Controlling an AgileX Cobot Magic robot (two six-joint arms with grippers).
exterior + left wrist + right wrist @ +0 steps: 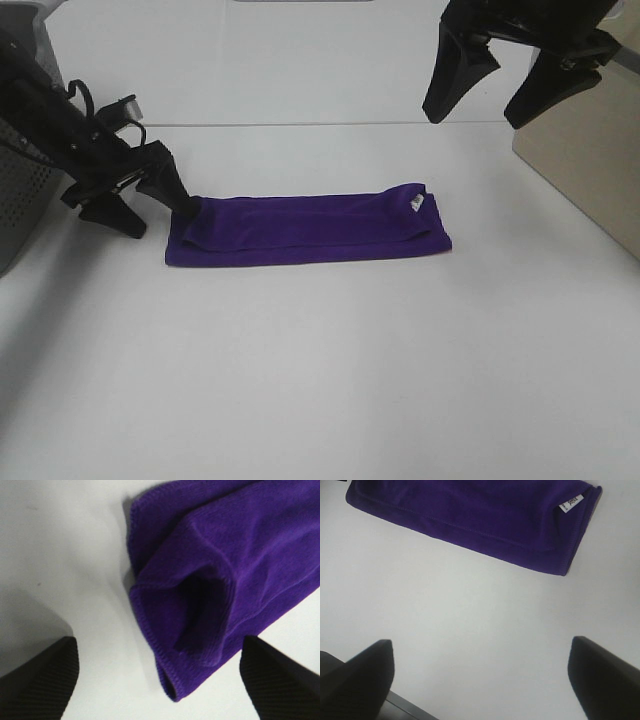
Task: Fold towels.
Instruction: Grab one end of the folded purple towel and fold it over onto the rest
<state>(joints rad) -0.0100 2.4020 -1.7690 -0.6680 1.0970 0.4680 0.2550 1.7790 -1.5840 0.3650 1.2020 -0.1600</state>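
We have the purple towel point(310, 230) lying mid-way across the white surface point(320, 390), already down to a long strip running left to right. Its white tag point(418, 204) shows at the far right corner. The left gripper point(155, 215) sits low at the strip's left end, fingers point(45, 680) spread wide, nothing held. One finger looks to be touching the far left corner, though we cannot be sure of contact. The right gripper point(475, 118) hangs high at the far right, well apart from the cloth, its fingers wide and empty too.

We judge the step in hand to be the grasp for the next fold, left end carried over to the right. The left wrist view shows that end gaping, its layers puffed into a loose pocket. So the fingers want to straddle the whole edge and close on every layer, not just the top one, or the strip may peel apart on the lift. Then carry it low and level, and land it square on the tagged end.
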